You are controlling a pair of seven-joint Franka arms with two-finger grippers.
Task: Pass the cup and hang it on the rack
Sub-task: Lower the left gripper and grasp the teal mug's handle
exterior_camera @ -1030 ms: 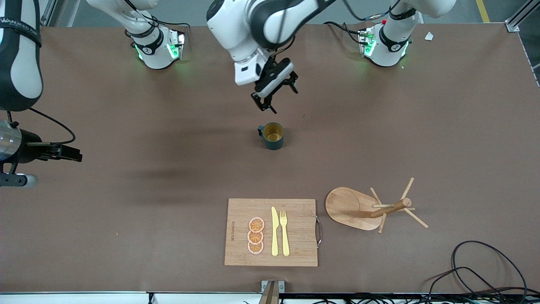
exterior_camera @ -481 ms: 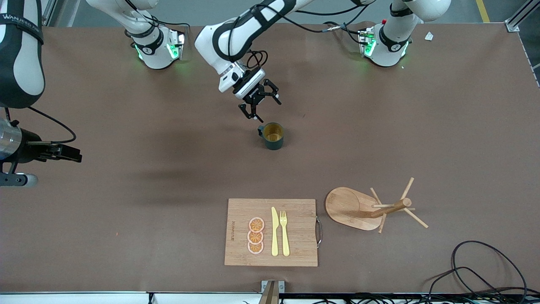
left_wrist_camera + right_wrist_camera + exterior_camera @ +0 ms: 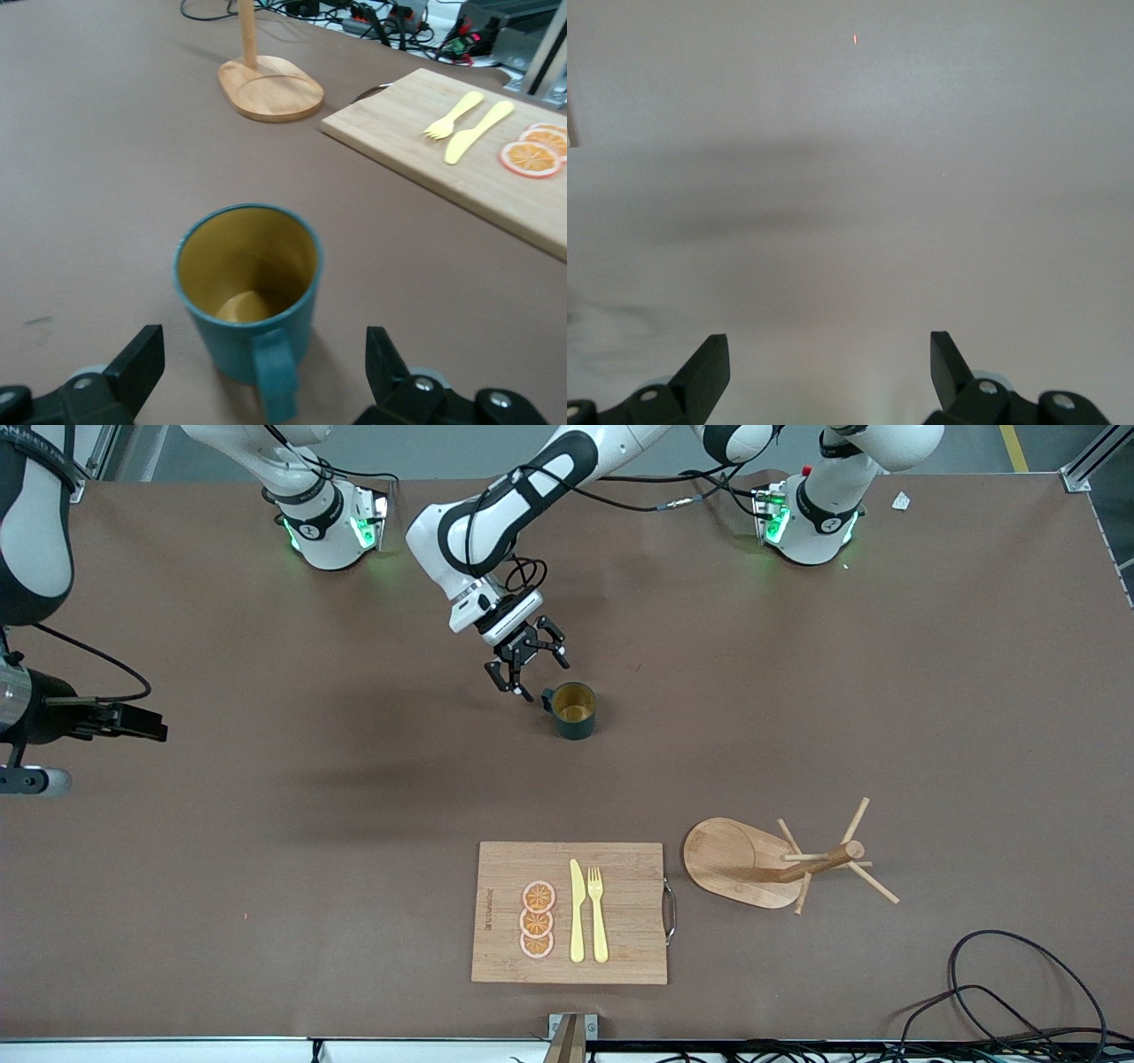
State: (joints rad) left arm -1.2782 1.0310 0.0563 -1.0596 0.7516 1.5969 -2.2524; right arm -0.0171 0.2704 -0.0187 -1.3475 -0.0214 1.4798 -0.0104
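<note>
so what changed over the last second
The left pincer came down, open, beside the cup's handle, holding nothing. The right pincer, open, drifted slightly at its end of the table. The cup, rack and cutting board stayed put.

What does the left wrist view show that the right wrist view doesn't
Only the left wrist view shows objects: the cup upright on the table with its handle toward the open left gripper, plus the rack and the cutting board carrying a fork, knife and orange slices. Only the right wrist view shows the open right gripper over bare table with soft shadows. Both share the brown tabletop and a pair of spread black fingers holding nothing.
</note>
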